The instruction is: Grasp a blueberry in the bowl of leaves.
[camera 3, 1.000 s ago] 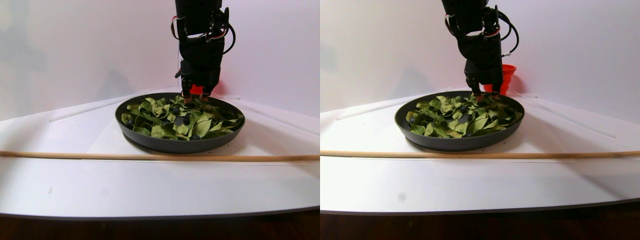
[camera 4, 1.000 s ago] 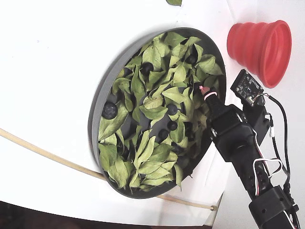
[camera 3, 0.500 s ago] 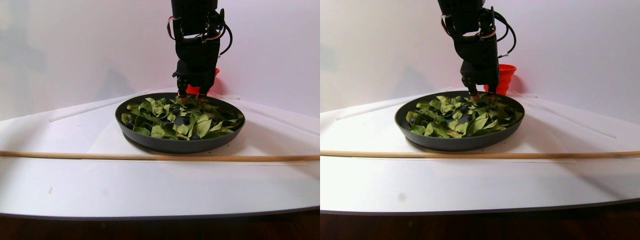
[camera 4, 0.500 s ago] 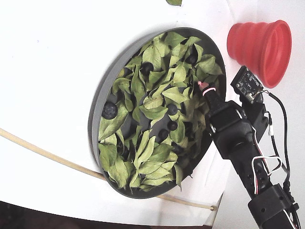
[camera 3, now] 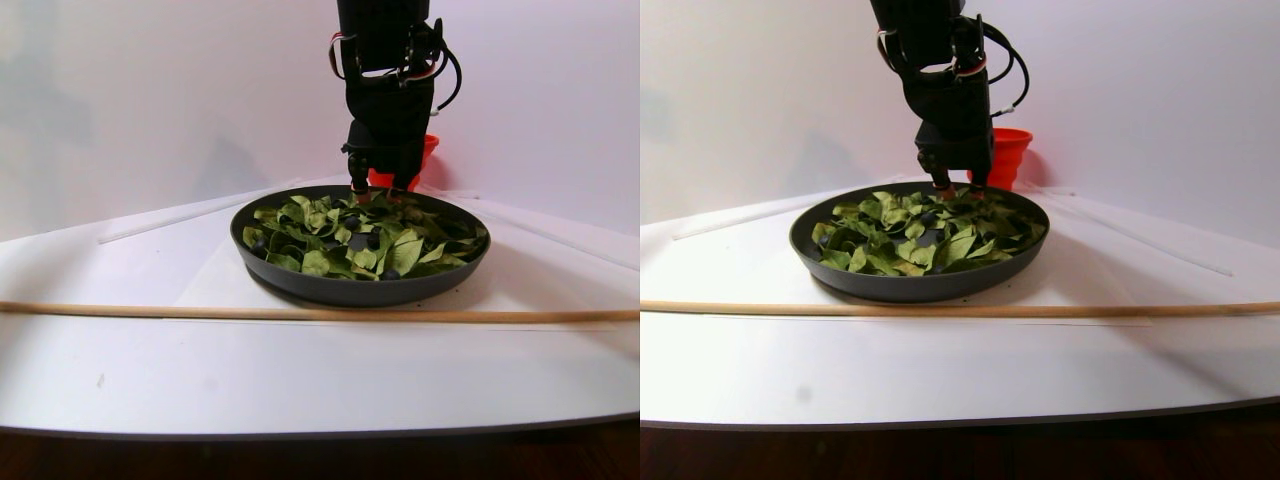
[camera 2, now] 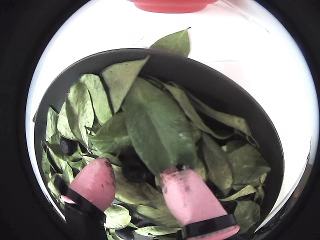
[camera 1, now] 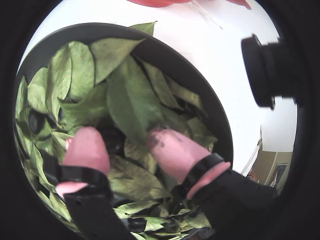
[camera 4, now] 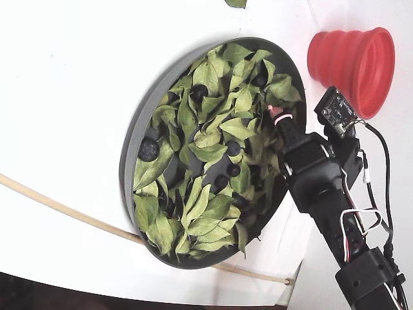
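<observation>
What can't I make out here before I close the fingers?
- Dark berry between the fingers in both wrist views: half under leaves, outline unclear.
- Fingers in the fixed view: hidden behind the arm, only a pink tip shows.
- Red cup in both wrist views: cut off by the top edge.

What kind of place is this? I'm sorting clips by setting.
Probably a staged tabletop test bench, not a kitchen: a bare white table surface with a plain white backdrop, a wide dark grey bowl of loose green leaves, and a red ribbed cup beside the arm's pink-tipped claw.
</observation>
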Motion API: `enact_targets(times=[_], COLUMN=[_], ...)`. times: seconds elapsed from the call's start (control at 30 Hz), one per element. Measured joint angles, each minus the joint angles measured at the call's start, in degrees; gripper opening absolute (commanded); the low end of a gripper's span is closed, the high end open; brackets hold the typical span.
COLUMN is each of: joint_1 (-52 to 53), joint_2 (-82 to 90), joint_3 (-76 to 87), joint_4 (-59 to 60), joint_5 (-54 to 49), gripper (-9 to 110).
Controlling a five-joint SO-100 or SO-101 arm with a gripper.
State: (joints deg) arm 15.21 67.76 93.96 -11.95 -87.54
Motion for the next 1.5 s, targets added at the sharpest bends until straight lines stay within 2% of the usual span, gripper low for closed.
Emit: enact_targets(times=[1.5], joint_1=[0.0], joint_2=[-6.2], joint_3=[-4.5], joint_4=[-1.5], joint_5=[4.3], gripper=[17])
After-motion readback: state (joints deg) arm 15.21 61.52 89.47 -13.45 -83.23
